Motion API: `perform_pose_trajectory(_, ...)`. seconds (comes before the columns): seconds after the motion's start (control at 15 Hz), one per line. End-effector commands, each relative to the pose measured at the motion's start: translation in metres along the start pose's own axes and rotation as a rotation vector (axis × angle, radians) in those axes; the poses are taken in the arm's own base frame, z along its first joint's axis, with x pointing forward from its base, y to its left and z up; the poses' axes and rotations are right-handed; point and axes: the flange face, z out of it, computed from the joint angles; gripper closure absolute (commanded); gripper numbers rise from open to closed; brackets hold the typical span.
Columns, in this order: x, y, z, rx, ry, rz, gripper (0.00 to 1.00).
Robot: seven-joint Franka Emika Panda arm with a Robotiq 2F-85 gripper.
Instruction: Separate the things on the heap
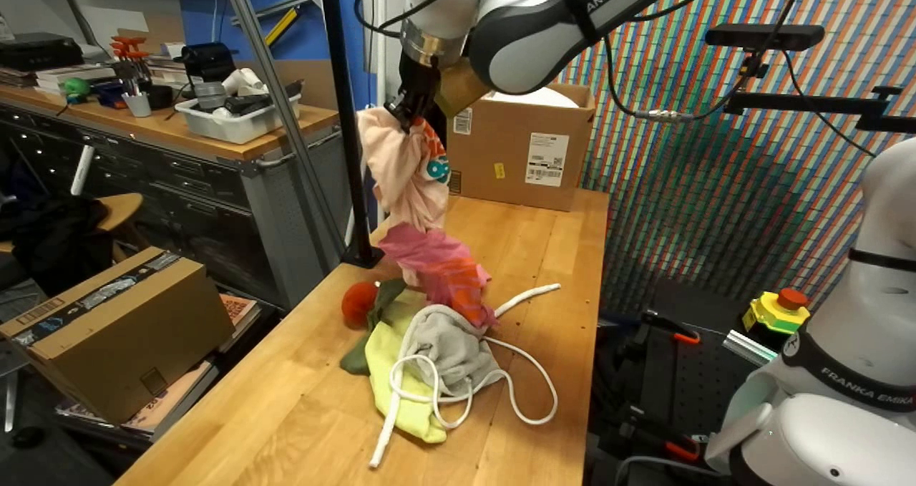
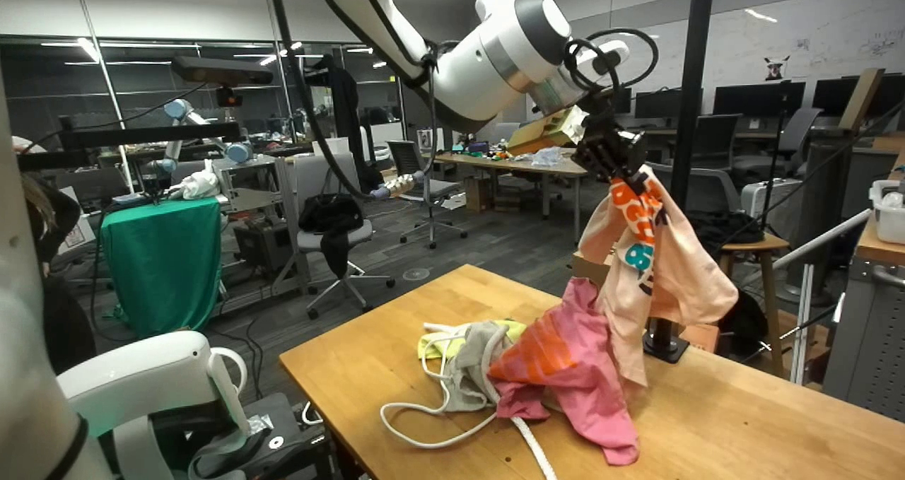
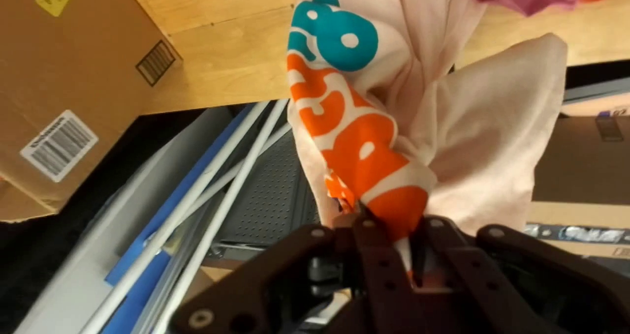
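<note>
Clenching a printed peach cloth (image 2: pixel 657 271), the claw (image 3: pixel 396 221) stands nearly closed; the cloth hangs beneath.

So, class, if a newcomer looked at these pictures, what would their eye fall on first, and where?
Probably the peach cloth printed in orange and teal, hanging from the tool. Next comes the pink cloth, at the peach one's lower end, then the white rope looping over the yellow-green cloth on the wooden table. In an exterior view, a red lump stands out beside dark green fabric.
</note>
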Motion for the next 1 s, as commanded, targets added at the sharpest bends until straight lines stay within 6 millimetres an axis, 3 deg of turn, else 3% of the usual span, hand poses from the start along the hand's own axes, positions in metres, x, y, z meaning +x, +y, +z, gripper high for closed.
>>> perform_pose_trajectory(0.0, 0.014, 0.039, -0.029, -0.057, 0.086, 0.15, 0.93)
perform_pose_trajectory(0.47, 0.031, 0.11, -0.039, -0.184, 0.189, 0.403, 0.93)
perform_pose_trajectory(0.93, 0.046, 0.139, -0.012, -0.283, 0.204, 0.546, 0.92)
